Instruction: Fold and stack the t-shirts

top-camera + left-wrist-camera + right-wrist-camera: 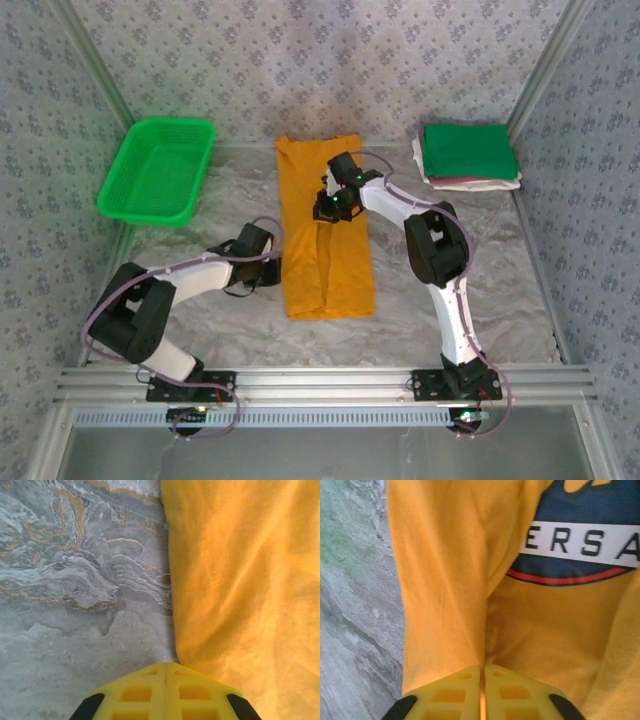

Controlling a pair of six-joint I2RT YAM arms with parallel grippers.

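An orange-yellow t-shirt (pixel 340 270) lies in the middle of the table, folded into a long strip running front to back. My right gripper (pixel 328 210) rests on its upper middle. In the right wrist view its jaws (pixel 483 667) stand nearly together, pinching a raised crease of the orange cloth (pixel 445 580), beside the dark blue-and-white chest print (pixel 585 535). My left gripper (pixel 275 265) sits at the strip's left edge. Its yellow jaws (pixel 166 665) are pressed together right where the shirt's edge (pixel 240 580) meets the table. A stack of folded t-shirts (pixel 467 150), green on top, lies at the back right.
A green plastic mesh basket (pixel 158 170) stands at the back left. The table is covered by a crinkled grey marbled sheet (pixel 75 580). Patterned walls and metal rails close in the sides, and an aluminium beam (pixel 320 380) runs along the near edge.
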